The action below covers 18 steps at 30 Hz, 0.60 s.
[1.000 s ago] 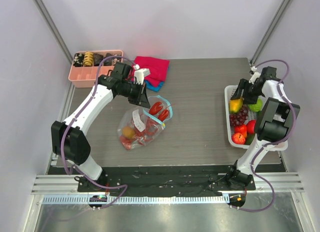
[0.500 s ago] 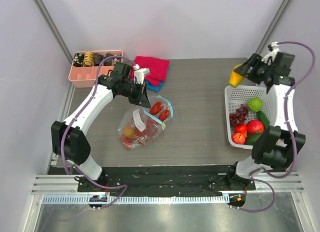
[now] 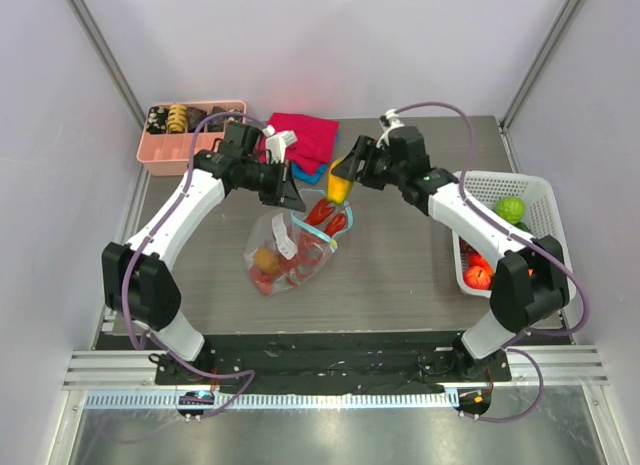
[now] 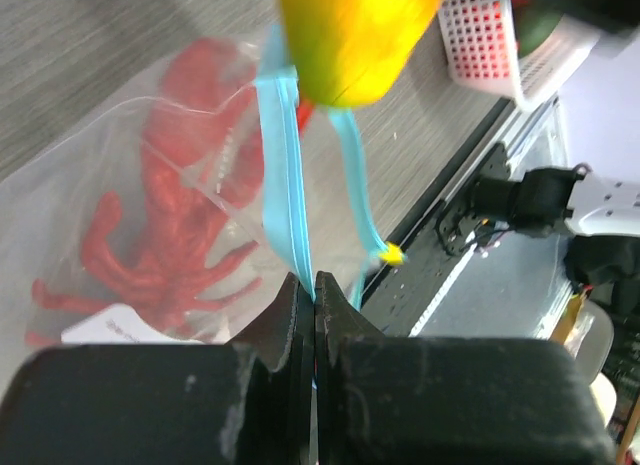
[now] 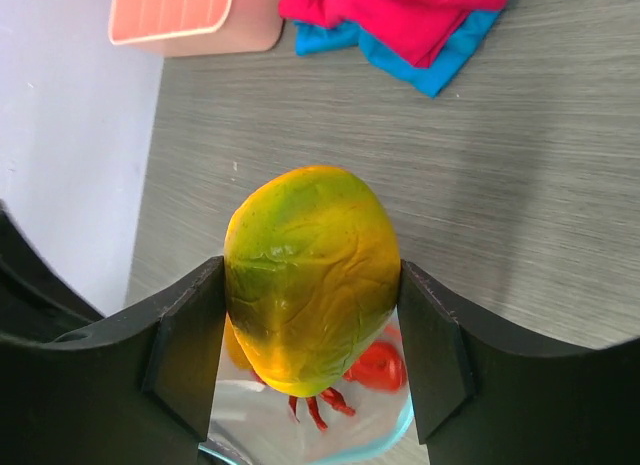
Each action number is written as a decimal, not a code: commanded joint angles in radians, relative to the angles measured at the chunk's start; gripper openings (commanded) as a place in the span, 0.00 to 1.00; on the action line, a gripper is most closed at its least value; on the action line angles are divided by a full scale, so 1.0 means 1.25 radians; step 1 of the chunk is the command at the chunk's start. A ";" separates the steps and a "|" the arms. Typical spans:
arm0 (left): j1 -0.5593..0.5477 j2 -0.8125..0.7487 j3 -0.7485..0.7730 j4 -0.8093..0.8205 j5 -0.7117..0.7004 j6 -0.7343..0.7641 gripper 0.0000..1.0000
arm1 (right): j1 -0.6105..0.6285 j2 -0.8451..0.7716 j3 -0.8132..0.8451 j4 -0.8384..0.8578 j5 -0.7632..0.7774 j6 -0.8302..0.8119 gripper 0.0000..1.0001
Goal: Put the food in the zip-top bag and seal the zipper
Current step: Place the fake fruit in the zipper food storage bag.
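**Right wrist view: mango over the bag**

Right gripper (image 5: 312, 330) is clamped on the mango (image 5: 310, 275), with the bag (image 3: 283, 260) mouth just below it. Left gripper (image 4: 315, 290) is pinched on the zipper strip (image 4: 288, 185), lifting that edge. I'd go lower between the strips before letting go, or it might bounce off.
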 commanded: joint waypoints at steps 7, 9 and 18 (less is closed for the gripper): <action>0.060 0.002 -0.023 0.144 0.103 -0.138 0.00 | 0.148 0.009 -0.076 0.183 0.120 -0.078 0.04; 0.065 0.006 -0.026 0.154 0.121 -0.147 0.00 | 0.156 0.010 -0.076 0.198 0.102 -0.092 0.22; 0.067 -0.002 -0.034 0.147 0.127 -0.123 0.00 | -0.013 0.018 0.075 -0.103 -0.206 -0.252 1.00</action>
